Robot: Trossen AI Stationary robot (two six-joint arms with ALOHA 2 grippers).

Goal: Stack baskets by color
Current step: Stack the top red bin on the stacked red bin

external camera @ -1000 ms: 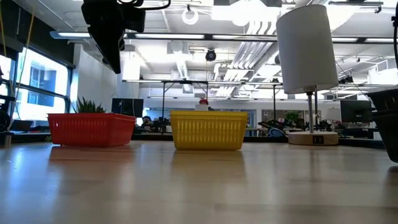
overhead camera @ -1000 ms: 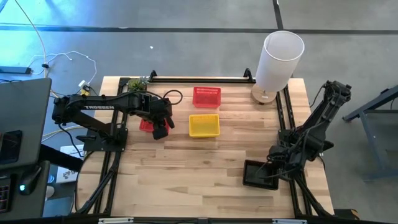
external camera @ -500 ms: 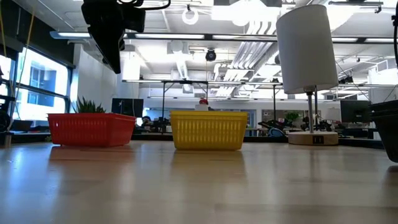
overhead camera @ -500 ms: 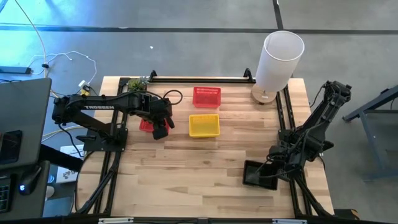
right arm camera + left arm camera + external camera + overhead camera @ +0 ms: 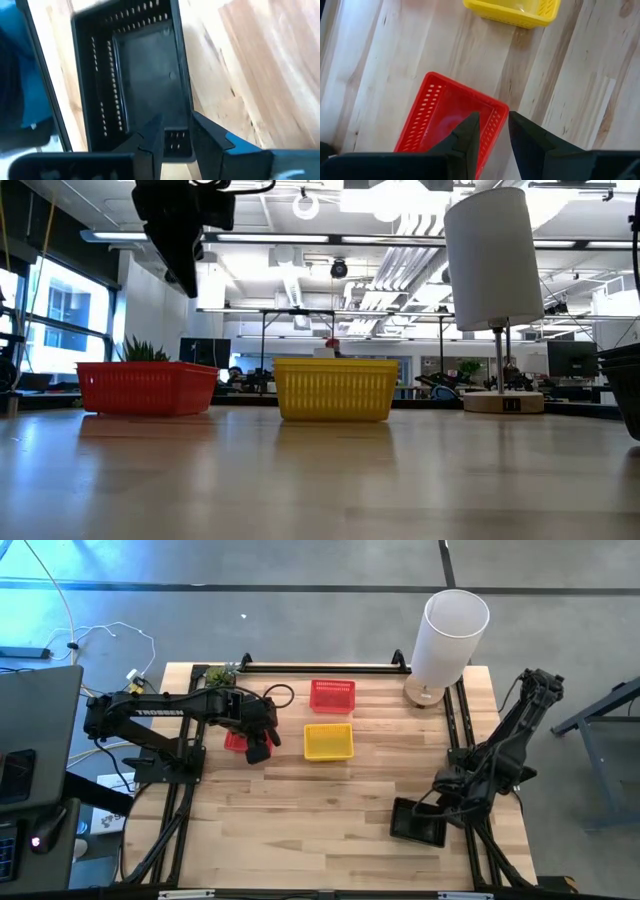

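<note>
Your right gripper [image 5: 175, 132] straddles a black basket's [image 5: 418, 823] end wall at the table's [image 5: 330, 800] near right edge, fingers slightly apart. Your left gripper [image 5: 492, 131] hovers above a red basket [image 5: 447, 120] near the left edge. Another red basket [image 5: 332, 695], yellow basket [image 5: 328, 741] and white lamp [image 5: 448, 635] crowd the far side; middle boards lie open.

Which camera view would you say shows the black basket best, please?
The right wrist view: the black basket fills it, mesh walls and floor clear, the right gripper straddling one wall. The high view shows it small near the table's front right, partly under that arm. The low view catches only a dark edge; the left wrist view misses it.
</note>
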